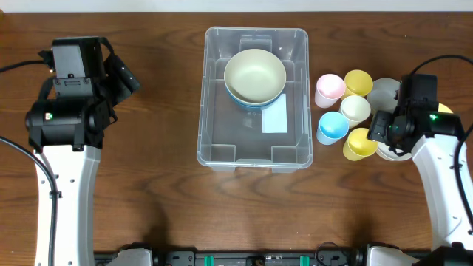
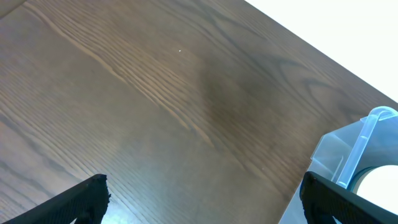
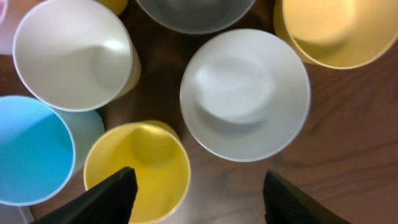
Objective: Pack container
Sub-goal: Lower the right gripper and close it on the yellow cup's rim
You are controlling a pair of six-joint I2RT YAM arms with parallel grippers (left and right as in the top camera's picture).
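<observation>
On the floor of the container (image 1: pixel 244 140) lies a white label (image 1: pixel 275 118); no writing on it can be made out. The container is a large clear plastic bin with rounded corners, standing at the middle of the table (image 1: pixel 162 185). Its far half holds a cream bowl (image 1: pixel 255 72) nested in a blue bowl (image 1: pixel 238 97). Just right of the container stand a pink cup (image 1: pixel 329 89), a yellow cup (image 1: pixel 358 81), a cream cup (image 1: pixel 355 108), a blue cup (image 1: pixel 332 127) and a second yellow cup (image 1: pixel 360 143). Beyond them, farther from the container, the right gripper (image 3: pixel 199 199) hangs over a white bowl (image 3: pixel 245 93), jaws apart and gripping nothing. Well left of the container, the left gripper (image 2: pixel 205 205) has its jaws spread wide above the table.
</observation>
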